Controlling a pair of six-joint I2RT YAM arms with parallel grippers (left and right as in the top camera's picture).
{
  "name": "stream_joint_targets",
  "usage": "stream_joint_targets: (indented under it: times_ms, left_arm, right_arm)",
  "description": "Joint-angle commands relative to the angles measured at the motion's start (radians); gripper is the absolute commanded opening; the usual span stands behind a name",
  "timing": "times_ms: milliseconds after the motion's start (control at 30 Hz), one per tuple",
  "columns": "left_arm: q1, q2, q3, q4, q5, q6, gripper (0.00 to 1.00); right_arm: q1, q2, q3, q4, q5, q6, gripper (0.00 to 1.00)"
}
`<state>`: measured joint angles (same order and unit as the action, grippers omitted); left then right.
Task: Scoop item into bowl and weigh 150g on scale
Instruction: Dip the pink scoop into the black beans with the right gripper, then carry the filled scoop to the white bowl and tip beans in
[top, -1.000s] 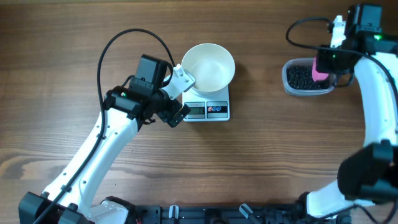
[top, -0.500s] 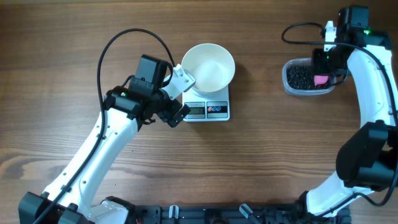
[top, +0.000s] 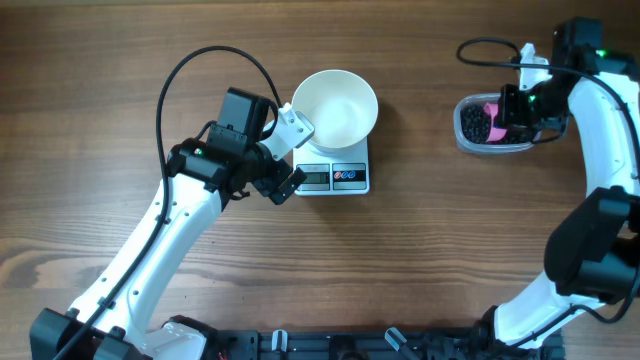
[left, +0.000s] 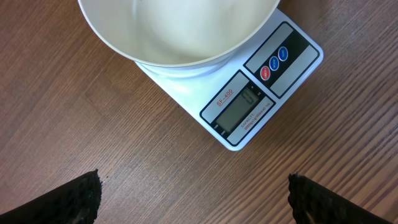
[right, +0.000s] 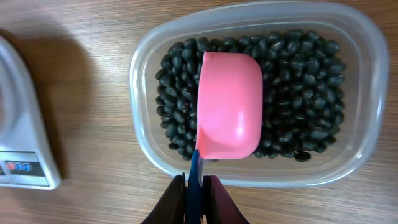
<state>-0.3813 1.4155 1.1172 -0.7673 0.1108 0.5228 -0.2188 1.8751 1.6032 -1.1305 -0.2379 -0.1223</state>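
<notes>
Clamped shut with the right pincer (right: 194, 186) on the blue handle (right: 194, 169) of a pink scoop (right: 229, 106). Poised over the black beans (right: 292, 130) inside the clear tub (right: 367, 149), smooth pink back toward the wrist camera, hollow hidden. Impossible to tell whether touching the beans or hanging just above them. Shifted since a second ago, seen from overhead: then at the 3 o'clock end of the tub, now with the scoop over its 9 o'clock half, wrist swung round as well.

Well apart at 9 o'clock of the tub, on the worktop (top: 100, 60): white bowl (top: 335, 105) seated on the scale (top: 340, 178), covering its 12 o'clock part, with display and three coloured buttons left showing at 6 o'clock. Plain white inside the bowl. Same place as in the earlier frames.

Spread wide with the left pincer (left: 194, 199), gripping nothing, just at 9 o'clock of the scale. Unmoved from a second ago.
</notes>
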Motion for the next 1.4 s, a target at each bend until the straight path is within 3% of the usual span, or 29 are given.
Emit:
stream_joint_targets:
  times_ms: [0, 467, 633, 933, 1367]
  left_arm:
    - [0.004, -0.008, -0.003, -0.001, 0.016, 0.02, 1.0]
    - [0.004, -0.008, -0.004, -0.001, 0.016, 0.02, 1.0]
    - [0.004, -0.008, -0.004, -0.001, 0.016, 0.02, 1.0]
    - [0.004, -0.008, -0.004, -0.001, 0.016, 0.02, 1.0]
    - [0.004, -0.008, -0.004, -0.001, 0.016, 0.02, 1.0]
  right_arm:
    - [-0.053, 0.023, -0.015, -0.029, -0.163, -0.04, 0.04]
    - [-0.288, 0.023, -0.015, -0.038, -0.412, -0.063, 0.04]
    - [-0.345, 0.022, -0.014, -0.064, -0.54, -0.135, 0.04]
    - [-0.341, 0.018, -0.014, -0.164, -0.734, -0.278, 0.04]
    - [-0.193, 0.018, -0.014, -0.24, -0.921, -0.294, 0.04]
